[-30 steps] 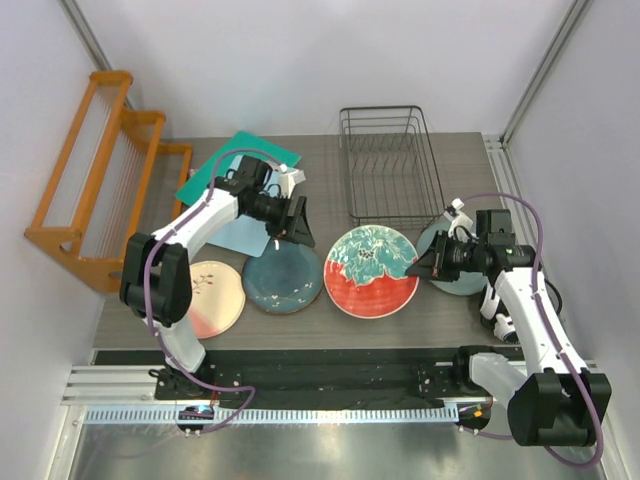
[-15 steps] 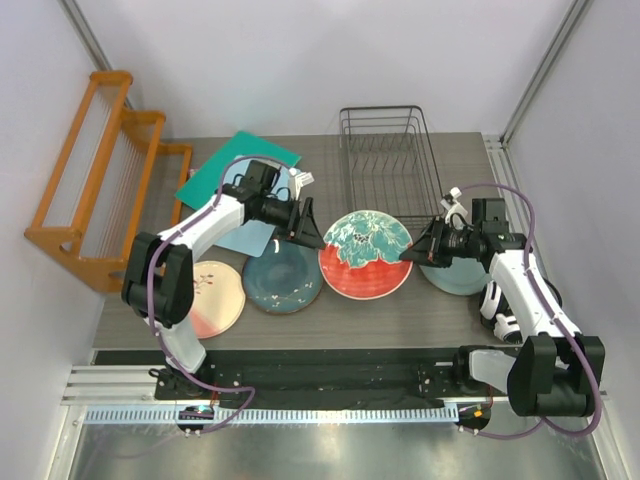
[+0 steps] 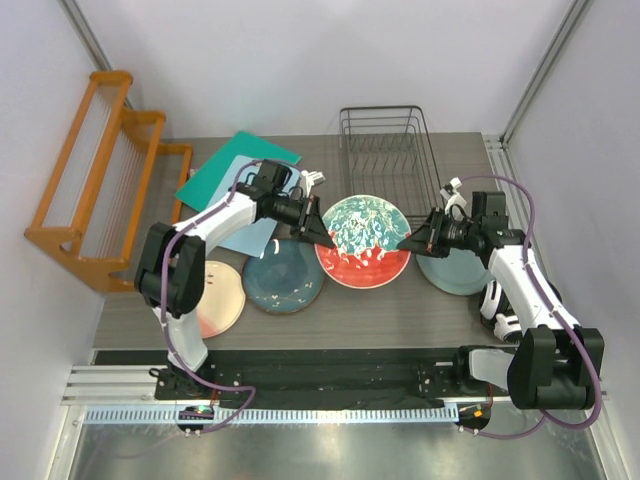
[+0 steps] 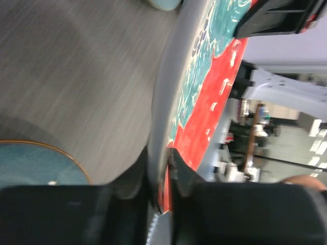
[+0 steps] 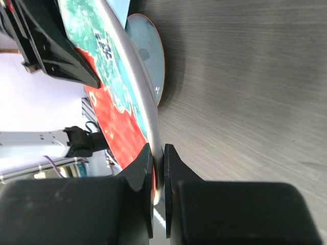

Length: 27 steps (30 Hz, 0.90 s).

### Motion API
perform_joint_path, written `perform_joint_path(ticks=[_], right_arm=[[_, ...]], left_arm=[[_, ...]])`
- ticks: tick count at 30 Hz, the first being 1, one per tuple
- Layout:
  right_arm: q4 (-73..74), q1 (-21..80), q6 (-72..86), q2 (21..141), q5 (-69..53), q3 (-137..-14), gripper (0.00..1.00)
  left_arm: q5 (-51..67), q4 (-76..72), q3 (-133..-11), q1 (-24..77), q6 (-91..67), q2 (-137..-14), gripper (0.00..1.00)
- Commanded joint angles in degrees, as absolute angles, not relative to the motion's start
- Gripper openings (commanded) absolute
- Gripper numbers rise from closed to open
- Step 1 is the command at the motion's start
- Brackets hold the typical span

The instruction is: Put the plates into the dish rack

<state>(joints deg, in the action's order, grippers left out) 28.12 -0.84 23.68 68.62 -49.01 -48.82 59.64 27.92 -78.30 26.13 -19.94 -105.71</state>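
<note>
The red-and-teal floral plate hangs tilted just in front of the dish rack, held at both sides. My left gripper is shut on its left rim; in the left wrist view the gripper pinches the plate edge-on. My right gripper is shut on the right rim, and the right wrist view shows this gripper clamping the plate. The dark teal plate, the pink-and-cream plate and the pale grey-green plate lie flat on the table.
An orange wooden tiered rack stands at the far left. A green board and a light blue clipboard lie under the left arm. The dish rack's upright wires stand close behind the raised plate.
The right gripper has lifted the floral plate off the table and carried it toward the rack. The left gripper has reached its left rim and shut on it.
</note>
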Motion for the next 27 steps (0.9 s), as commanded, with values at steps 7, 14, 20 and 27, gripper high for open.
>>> perform_joint_path(ticks=[7,14,20,27], right_arm=[[22.6,0.0,26.3,67.0,-57.7,-45.9,0.43],[18.6,0.0,27.9,70.6,-59.3,-46.0,0.49],[14.5,0.0,30.2,72.7,-59.0,-45.3,0.49],[16.0,0.0,30.3,71.6,-58.4,-45.5,0.01]], left_arm=[[80.3,18.3,-78.8,27.2,-27.9,-107.8,0.00],[80.6,18.0,-78.7,27.2,-28.0,-108.0,0.00],[80.5,17.9,-79.5,27.3,-28.2,-108.6,0.00],[76.0,18.2,-79.2,27.2,-28.7,-108.7,0.20]])
